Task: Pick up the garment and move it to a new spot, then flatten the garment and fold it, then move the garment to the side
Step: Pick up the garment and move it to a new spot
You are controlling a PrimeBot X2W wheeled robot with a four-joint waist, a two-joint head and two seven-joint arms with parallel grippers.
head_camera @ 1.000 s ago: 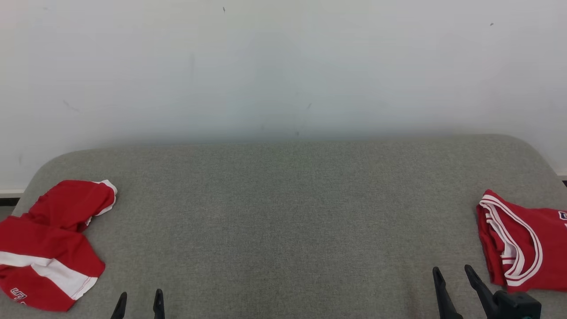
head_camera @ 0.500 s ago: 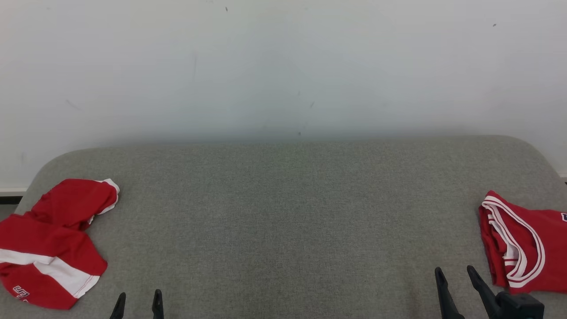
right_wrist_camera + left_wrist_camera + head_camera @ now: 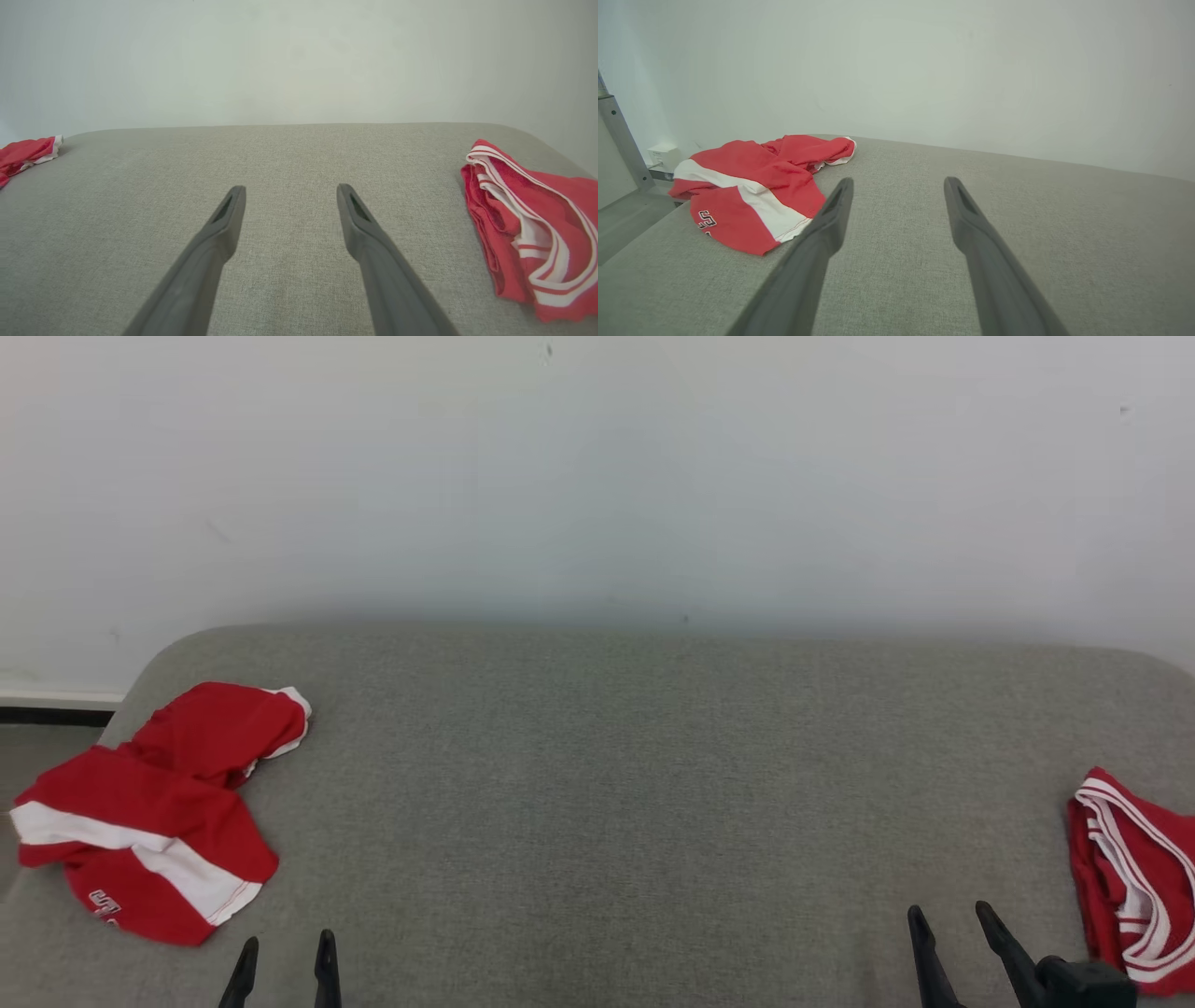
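The left pincer (image 3: 288, 940) and right pincer (image 3: 948, 910) are being held spread and empty over the grey table (image 3: 607, 784), clear of the crumpled garment (image 3: 149, 812).

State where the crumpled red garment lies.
In the head view, the garment lies on the grey surface's left end, beyond and left of the left pincer.

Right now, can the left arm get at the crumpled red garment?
Probably yes: the open left claw sits near the crumpled red garment, nothing lying between them on the grey surface.
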